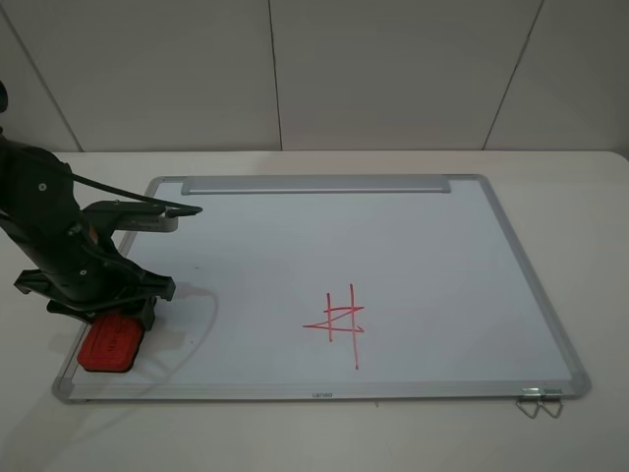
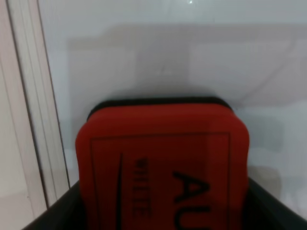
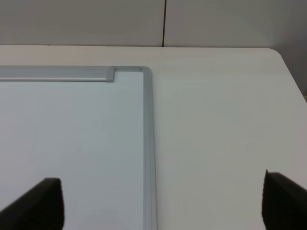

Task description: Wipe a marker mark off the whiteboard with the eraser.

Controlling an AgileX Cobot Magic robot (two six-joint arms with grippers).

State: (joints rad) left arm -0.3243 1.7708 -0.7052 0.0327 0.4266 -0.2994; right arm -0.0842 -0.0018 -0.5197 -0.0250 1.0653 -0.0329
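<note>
The big white table (image 1: 590, 197) is carrying the large white whiteboard with the silver aluminium frame (image 1: 393, 246), which is lying flat. A red hash of straight crossed lines with a triangle (image 1: 339, 323) is sitting right of the board's middle; I'm not seeing the curly squiggle mark anywhere. The black left gripper (image 1: 116, 324) is clenching the small red rounded eraser block with black lettering (image 1: 110, 344) at the board's near-left corner. The right gripper (image 3: 158, 203) is hanging spread wide well short of the far-right corner

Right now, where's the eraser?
In the exterior high view the eraser lies on the whiteboard's near-left corner, between the left hand's fingers, left of the red hash.
</note>
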